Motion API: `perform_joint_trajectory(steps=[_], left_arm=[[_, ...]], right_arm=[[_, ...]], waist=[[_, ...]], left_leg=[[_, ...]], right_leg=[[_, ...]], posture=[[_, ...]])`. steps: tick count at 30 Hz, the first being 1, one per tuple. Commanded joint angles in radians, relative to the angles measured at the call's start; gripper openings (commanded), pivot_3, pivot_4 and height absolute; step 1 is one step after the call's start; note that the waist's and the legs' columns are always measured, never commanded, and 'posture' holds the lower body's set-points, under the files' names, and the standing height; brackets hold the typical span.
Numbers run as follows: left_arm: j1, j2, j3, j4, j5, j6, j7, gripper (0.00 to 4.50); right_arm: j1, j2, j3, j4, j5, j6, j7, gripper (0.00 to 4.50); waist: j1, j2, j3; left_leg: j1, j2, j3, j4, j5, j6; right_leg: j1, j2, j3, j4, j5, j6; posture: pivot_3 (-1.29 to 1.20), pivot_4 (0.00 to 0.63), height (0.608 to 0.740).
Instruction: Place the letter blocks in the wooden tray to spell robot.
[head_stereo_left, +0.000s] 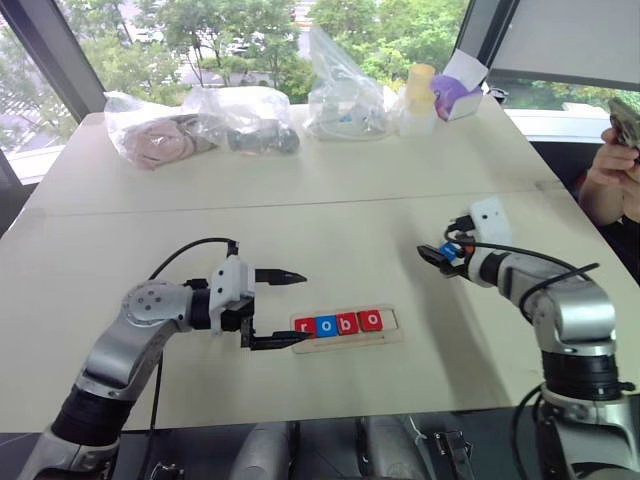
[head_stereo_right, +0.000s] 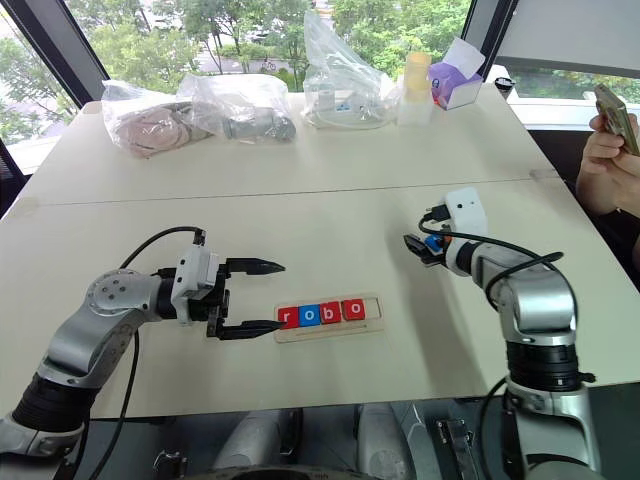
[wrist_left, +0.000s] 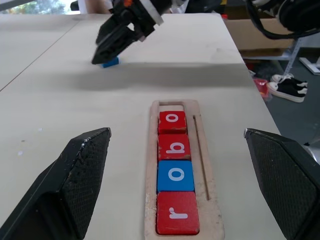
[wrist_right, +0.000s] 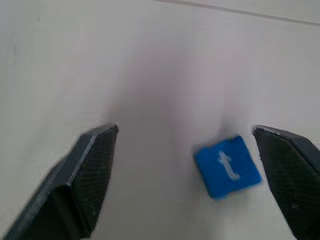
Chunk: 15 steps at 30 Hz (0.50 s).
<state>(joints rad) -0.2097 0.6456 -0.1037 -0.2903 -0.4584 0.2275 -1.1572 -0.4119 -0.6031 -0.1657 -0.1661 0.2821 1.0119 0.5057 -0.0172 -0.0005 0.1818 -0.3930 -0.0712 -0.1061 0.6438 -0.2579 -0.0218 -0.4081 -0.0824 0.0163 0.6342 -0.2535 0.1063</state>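
The wooden tray (head_stereo_left: 392, 325) lies near the table's front edge. In it sit a red r (wrist_left: 177, 213), a blue o (wrist_left: 175, 175), a red b (wrist_left: 174, 147) and a red o (wrist_left: 171, 121) in a row, with its right end bare. My left gripper (head_stereo_left: 296, 308) is open at the tray's left end, one finger on either side of that end. The blue t block (wrist_right: 227, 167) lies flat on the table further right. My right gripper (wrist_right: 185, 131) hovers open over it, and the block is nearer one finger and not touched.
Clear plastic bags (head_stereo_left: 240, 120) of items, a yellow-topped bottle (head_stereo_left: 419, 98) and a purple-and-white box (head_stereo_left: 458, 90) stand along the table's far edge. A person's hands (head_stereo_left: 612, 170) holding a phone are past the right edge.
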Motion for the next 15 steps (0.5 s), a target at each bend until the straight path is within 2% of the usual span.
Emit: perform_joint_trajectory(steps=[1,8,15], left_arm=[[-0.008,0.004,0.006,-0.023,-0.003,-0.012,-0.005,4.5],[-0.006,0.01,0.011,-0.025,-0.004,-0.011,-0.006,4.5],[-0.008,0.017,0.018,-0.027,-0.009,-0.006,-0.007,4.5]], right_arm=[[0.006,-0.065,-0.021,0.042,0.045,-0.1,0.127,4.39],[-0.007,-0.134,0.002,0.205,0.048,-0.23,0.255,4.39],[-0.06,-0.135,0.039,0.376,0.023,-0.32,0.296,4.39]], waist=[[0.001,0.0,0.0],[0.004,0.0,0.0],[0.003,0.0,0.0]], left_leg=[[0.0,0.0,0.0,0.0,0.0,0.0],[0.0,0.0,0.0,0.0,0.0,0.0],[0.0,0.0,0.0,0.0,0.0,0.0]], right_leg=[[0.0,0.0,0.0,0.0,0.0,0.0],[0.001,0.0,0.0,0.0,0.0,0.0],[0.0,0.0,0.0,-0.001,0.0,0.0]], posture=[[0.0,0.15,0.74],[0.0,0.15,0.74],[0.0,0.15,0.74]])
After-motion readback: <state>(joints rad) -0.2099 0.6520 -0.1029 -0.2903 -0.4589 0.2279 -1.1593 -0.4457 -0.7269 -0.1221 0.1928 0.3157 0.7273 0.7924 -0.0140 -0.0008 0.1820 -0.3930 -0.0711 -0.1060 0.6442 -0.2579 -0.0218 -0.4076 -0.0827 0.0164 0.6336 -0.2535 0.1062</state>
